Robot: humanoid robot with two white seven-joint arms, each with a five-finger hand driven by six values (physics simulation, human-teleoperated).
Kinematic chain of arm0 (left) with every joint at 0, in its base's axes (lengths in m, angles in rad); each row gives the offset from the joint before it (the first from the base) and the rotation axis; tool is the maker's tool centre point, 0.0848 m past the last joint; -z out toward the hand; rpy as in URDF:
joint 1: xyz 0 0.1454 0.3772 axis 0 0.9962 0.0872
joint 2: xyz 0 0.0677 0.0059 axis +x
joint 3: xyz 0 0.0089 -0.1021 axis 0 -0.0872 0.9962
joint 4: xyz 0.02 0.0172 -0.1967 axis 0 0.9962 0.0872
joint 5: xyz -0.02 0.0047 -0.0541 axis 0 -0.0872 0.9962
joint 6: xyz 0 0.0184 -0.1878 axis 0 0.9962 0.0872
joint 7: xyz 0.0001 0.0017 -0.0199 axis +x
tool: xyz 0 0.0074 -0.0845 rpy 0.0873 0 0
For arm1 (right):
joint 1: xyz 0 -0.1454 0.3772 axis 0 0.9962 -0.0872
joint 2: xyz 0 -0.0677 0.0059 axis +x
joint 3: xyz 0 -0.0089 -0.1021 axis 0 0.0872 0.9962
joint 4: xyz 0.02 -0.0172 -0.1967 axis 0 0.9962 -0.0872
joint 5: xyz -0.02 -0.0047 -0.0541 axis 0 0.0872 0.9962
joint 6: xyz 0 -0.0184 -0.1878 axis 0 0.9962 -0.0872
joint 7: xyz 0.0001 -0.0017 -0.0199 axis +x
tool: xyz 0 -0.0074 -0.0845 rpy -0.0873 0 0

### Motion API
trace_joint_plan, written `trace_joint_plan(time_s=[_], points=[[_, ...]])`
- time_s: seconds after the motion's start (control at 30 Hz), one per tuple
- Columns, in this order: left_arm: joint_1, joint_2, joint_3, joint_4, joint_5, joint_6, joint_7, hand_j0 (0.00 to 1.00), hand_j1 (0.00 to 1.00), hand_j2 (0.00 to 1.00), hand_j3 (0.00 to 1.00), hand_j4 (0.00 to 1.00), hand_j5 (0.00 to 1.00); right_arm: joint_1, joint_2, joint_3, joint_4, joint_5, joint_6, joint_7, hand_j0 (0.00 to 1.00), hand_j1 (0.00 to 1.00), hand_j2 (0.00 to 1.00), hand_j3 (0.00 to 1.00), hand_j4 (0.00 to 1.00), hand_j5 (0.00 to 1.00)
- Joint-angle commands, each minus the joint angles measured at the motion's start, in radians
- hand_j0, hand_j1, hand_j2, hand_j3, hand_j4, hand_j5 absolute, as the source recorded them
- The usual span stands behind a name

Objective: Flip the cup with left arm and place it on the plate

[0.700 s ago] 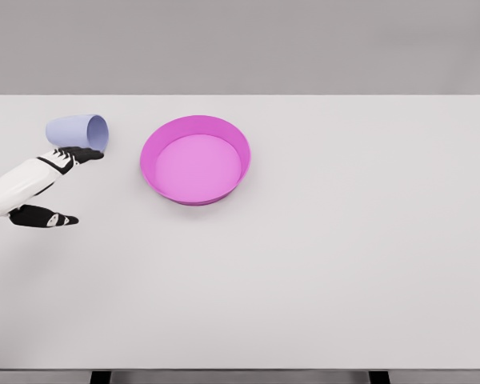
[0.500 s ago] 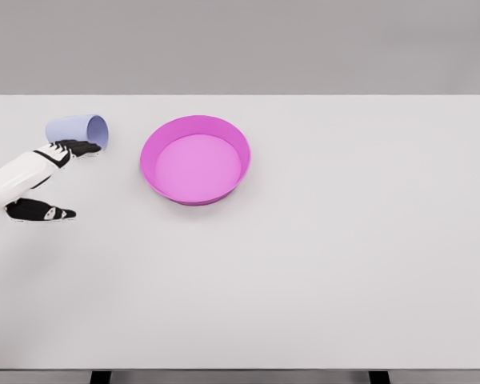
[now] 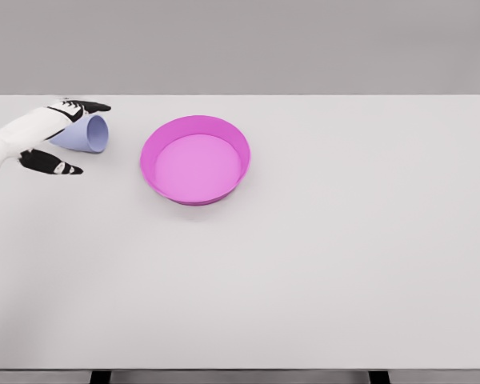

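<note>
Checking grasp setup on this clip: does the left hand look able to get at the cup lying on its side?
Probably yes. The left hand is already at the cup, fingers spread over its top and the thumb below it, not yet closed. Nothing lies between them; the plate sits apart to the right.

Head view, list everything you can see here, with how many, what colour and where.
cup: one, pale lavender blue, lying on its side near the table's far left, open mouth facing the plate
plate: one, magenta pink with a raised rim, left of the table's centre, apart from the cup, nothing in it
table: one, white, fills most of the view, grey wall behind
left hand: one, white arm with black fingers, comes in from the left edge, fingers spread around the cup, some over its top and the thumb below in front, not yet closed on it
right hand: not in view
</note>
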Motion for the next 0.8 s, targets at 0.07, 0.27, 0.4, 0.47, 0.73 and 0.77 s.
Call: trace_joint_plan(time_s=[0.07, 0.27, 0.4, 0.47, 0.73, 0.77], points=[[-0.038, 0.048, -0.149, 0.038, 0.003, 0.001, -0.001, 1.00, 1.00, 1.00, 1.00, 1.00, 1.00, 0.000, 0.000, 0.000, 0.000, 0.000, 0.000, 0.000, 1.00, 1.00, 1.00, 1.00, 1.00, 1.00], [-0.117, 0.073, -0.149, 0.168, 0.020, 0.001, 0.007, 1.00, 1.00, 1.00, 1.00, 1.00, 1.00, 0.000, 0.000, 0.000, 0.000, 0.000, 0.000, 0.000, 1.00, 1.00, 1.00, 1.00, 1.00, 1.00], [-0.155, 0.061, -0.152, 0.235, 0.063, 0.001, 0.007, 1.00, 1.00, 1.00, 1.00, 1.00, 1.00, 0.000, 0.000, 0.000, 0.000, 0.000, 0.000, 0.000, 1.00, 1.00, 1.00, 1.00, 1.00, 1.00], [-0.169, 0.018, -0.152, 0.272, 0.064, 0.001, 0.007, 1.00, 1.00, 1.00, 1.00, 1.00, 1.00, 0.000, 0.000, 0.000, 0.000, 0.000, 0.000, 0.000, 1.00, 1.00, 1.00, 1.00, 1.00, 1.00], [-0.169, 0.008, -0.127, 0.263, 0.080, 0.001, -0.001, 1.00, 1.00, 1.00, 1.00, 1.00, 1.00, 0.000, 0.000, 0.000, 0.000, 0.000, 0.000, 0.000, 1.00, 1.00, 1.00, 1.00, 1.00, 1.00], [-0.169, 0.008, -0.122, 0.260, 0.077, 0.001, -0.001, 1.00, 1.00, 1.00, 1.00, 1.00, 1.00, 0.000, 0.000, 0.000, 0.000, 0.000, 0.000, 0.000, 1.00, 1.00, 1.00, 1.00, 1.00, 1.00]])
